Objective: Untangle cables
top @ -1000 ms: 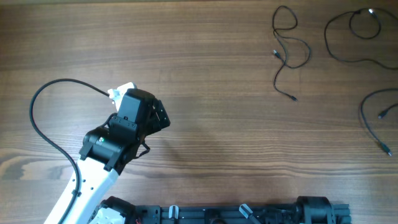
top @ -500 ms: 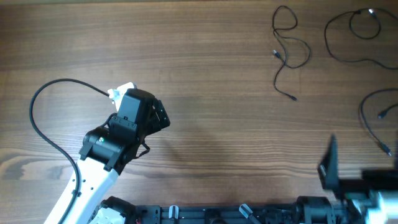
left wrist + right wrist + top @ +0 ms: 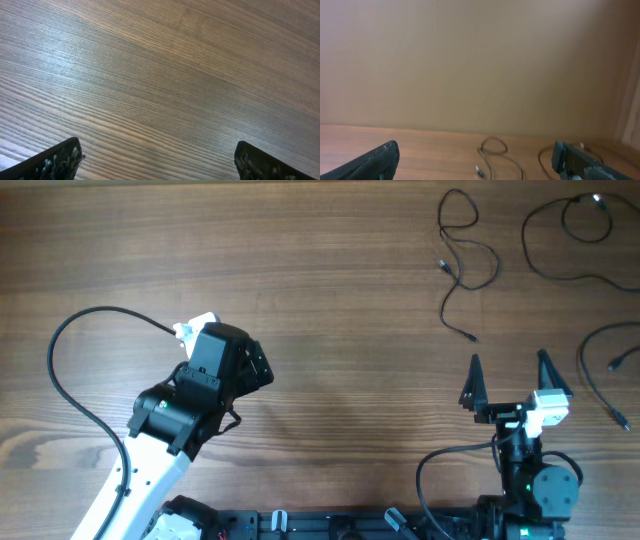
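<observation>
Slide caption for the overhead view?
Three thin cables lie apart at right on the table; right gripper open near them, left gripper open over bare wood.

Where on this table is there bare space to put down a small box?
The middle of the table is bare, between the left gripper and the cables; so is the far-left corner. The right side is crowded: three cables, with the right gripper open beside them.

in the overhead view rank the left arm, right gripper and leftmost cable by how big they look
left arm, clearly largest
leftmost cable and right gripper: similar span, gripper likely nearer camera, so unranked
</observation>
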`<state>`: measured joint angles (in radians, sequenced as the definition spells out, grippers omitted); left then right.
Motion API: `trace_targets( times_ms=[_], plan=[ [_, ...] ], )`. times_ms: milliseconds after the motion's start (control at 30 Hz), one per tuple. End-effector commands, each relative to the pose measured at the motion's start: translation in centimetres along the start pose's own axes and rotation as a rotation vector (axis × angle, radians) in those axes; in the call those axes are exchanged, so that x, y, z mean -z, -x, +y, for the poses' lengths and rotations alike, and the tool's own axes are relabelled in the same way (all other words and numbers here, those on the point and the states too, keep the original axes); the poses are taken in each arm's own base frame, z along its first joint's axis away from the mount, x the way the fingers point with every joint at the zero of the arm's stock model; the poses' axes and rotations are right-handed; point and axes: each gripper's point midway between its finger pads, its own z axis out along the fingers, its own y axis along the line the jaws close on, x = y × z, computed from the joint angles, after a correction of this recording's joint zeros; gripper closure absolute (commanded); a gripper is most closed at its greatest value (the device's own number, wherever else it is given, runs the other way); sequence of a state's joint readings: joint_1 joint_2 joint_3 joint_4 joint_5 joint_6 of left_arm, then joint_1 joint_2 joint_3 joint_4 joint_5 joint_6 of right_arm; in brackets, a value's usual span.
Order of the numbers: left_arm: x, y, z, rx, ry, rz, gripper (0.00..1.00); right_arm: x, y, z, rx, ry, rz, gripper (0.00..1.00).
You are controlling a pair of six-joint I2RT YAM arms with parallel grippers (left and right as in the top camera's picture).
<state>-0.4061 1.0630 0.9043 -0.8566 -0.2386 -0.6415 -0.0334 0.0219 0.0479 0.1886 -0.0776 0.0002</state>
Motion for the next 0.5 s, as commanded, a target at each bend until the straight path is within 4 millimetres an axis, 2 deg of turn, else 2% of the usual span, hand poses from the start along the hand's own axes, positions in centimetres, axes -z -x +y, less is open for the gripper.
trace_targets(
  times_ms=[0, 100, 267, 467],
  plan=[
    [0.0, 0.2, 0.2, -0.004, 0.01, -0.012, 0.0, 0.1, -0.9, -0.8, -0.048, -0.048, 0.005, 0.0],
    [0.0, 0.2, 0.2, -0.004, 0.01, -0.012, 0.0, 0.1, -2.3, -0.8, -0.055, -0.05, 0.049, 0.0],
    [0.0, 0.2, 0.2, -0.004, 0.01, -0.012, 0.0, 0.6, -6.3, -0.7, -0.063, -0.051, 0.214, 0.0],
    [0.0, 0.2, 0.2, -0.004, 0.01, -0.012, 0.0, 0.6, -6.5, -0.7, -0.064, -0.053, 0.222, 0.0]
  ],
)
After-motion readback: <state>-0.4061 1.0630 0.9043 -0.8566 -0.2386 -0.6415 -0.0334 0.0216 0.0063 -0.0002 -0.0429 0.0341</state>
